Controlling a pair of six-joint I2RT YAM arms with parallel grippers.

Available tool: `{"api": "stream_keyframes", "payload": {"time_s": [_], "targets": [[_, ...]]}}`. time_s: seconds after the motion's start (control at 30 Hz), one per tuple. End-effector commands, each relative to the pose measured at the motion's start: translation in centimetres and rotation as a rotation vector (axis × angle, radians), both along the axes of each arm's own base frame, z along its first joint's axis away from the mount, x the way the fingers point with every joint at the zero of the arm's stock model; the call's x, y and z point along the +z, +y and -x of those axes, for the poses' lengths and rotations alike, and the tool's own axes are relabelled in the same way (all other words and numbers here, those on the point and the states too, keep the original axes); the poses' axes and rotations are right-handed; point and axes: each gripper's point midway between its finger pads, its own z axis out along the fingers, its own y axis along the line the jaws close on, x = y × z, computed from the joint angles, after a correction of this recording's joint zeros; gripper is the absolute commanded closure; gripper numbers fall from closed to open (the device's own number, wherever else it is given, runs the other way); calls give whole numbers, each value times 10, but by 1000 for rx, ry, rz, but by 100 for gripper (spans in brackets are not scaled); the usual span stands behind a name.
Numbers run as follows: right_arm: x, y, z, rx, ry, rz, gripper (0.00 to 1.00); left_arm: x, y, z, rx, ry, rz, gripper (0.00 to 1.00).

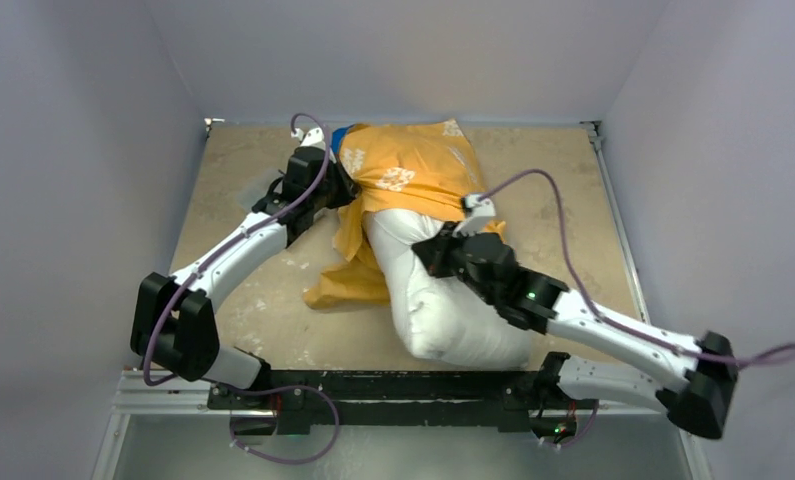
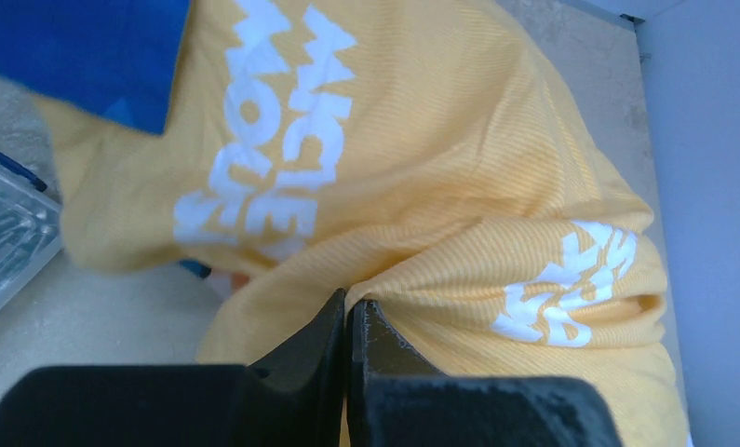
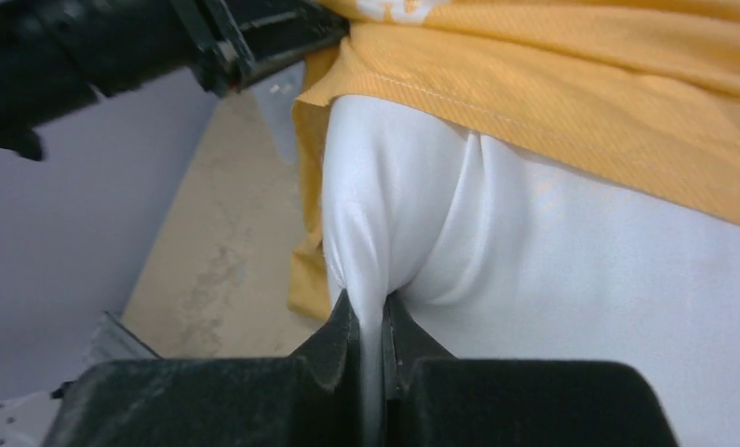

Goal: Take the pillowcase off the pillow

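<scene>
The pillowcase [image 1: 413, 165] is covering the far end of the pillow [image 1: 443, 300]. Its white block lettering is showing rotated and creased, so it is unreadable. The left gripper [image 2: 349, 321] is pinching an orange fold at its tips, and the right gripper [image 3: 373, 321] is pinching white pillow fabric just short of the hem. The table [image 1: 263, 180] is showing tan and scuffed, with pale walls enclosing it.

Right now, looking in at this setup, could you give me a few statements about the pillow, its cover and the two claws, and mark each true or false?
1. The pillow is completely out of the pillowcase. False: its far end is inside the pillowcase.
2. The right gripper pinches a fold of the white pillow. True.
3. The left gripper hangs open, holding nothing. False: it is shut on pillowcase fabric.
4. The pillowcase bears white lettering. True.
</scene>
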Motion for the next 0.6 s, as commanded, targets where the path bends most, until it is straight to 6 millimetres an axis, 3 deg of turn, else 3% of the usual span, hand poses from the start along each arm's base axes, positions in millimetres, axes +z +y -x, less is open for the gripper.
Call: {"api": "stream_keyframes", "payload": {"time_s": [0.0,0.1,0.2,0.33,0.43,0.5,0.57], "targets": [[108,-23,29,131,-274,-302,100,-8,19,-13,88,-21,11,100],[139,-41,54,188,-367,-409,100,-12,25,-21,120,-22,4,100],[149,-42,71,269,-416,-452,100,-19,31,-35,147,-1,-18,100],[145,-25,83,377,-416,-481,100,-6,27,-53,144,1,-22,100],[135,-1,78,430,-385,-465,98,17,16,-46,97,-31,8,82],[130,14,69,437,-366,-433,74,36,13,-36,82,-68,3,68],[121,28,62,456,-333,-396,39,51,16,-22,76,-87,-13,58]]}}
